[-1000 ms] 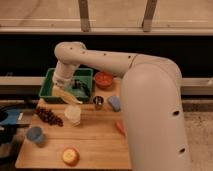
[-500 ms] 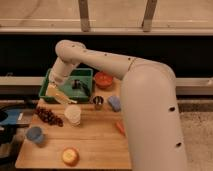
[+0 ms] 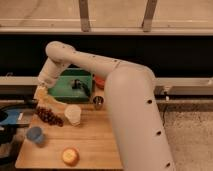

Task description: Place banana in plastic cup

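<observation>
Gripper (image 3: 44, 90) at end of white arm, well beyond small round light-blue plastic cup (image 3: 35, 135), toward back edge of wooden table (image 3: 95, 147). Jaws pinching slim pale-yellow banana (image 3: 40, 95), clear of table. Dark grape bunch (image 3: 48, 116) lies between plastic cup and gripper; whitish translucent cup (image 3: 73, 115) off to plastic cup's side, apart.

Step in hand, likely: carry to plastic cup. To do well:
- pass above grapes
- centre over cup mouth
- tip banana end-down
- lower until tip inside rim, then release — light cup may topple
</observation>
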Robot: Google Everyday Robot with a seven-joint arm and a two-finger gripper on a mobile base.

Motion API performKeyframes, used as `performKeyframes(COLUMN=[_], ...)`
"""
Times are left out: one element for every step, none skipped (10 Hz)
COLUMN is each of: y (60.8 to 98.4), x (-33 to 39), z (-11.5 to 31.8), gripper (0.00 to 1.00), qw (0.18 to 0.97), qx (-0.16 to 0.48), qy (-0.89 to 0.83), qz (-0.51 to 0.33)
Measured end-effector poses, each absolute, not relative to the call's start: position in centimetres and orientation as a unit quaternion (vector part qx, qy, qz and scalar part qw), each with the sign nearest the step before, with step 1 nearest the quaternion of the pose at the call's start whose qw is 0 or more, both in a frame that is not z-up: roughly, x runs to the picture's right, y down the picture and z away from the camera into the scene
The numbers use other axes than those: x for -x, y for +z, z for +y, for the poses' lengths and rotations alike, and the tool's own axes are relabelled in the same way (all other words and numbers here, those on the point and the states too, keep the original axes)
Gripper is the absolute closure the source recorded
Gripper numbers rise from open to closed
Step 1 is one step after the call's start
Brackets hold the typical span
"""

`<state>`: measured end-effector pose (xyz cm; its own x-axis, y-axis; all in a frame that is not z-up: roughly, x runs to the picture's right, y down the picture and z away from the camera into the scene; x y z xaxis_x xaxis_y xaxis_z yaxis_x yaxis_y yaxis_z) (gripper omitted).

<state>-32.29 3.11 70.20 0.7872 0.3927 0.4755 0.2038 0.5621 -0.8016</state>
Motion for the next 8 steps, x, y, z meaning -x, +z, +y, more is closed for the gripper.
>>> performKeyframes(y=[70.1, 70.2, 70.2, 70.1, 70.1, 70.1, 70.4, 70.6], x=[32.4, 32.2, 32.3, 32.4, 32.4, 32.4, 32.6, 33.4], z=[3.2, 3.1, 3.2, 3.2, 3.2, 3.2, 3.6, 4.4], gripper=[1.0, 1.0, 1.0, 1.0, 1.0, 1.0, 1.0, 1.0], qw=[0.823, 0.823, 0.823, 0.823, 0.823, 0.822, 0.815, 0.806], qx=[0.466, 0.465, 0.466, 0.466, 0.466, 0.467, 0.473, 0.479], qy=[0.059, 0.061, 0.061, 0.059, 0.059, 0.06, 0.059, 0.054], qz=[-0.32, -0.32, -0.32, -0.32, -0.32, -0.32, -0.328, -0.343])
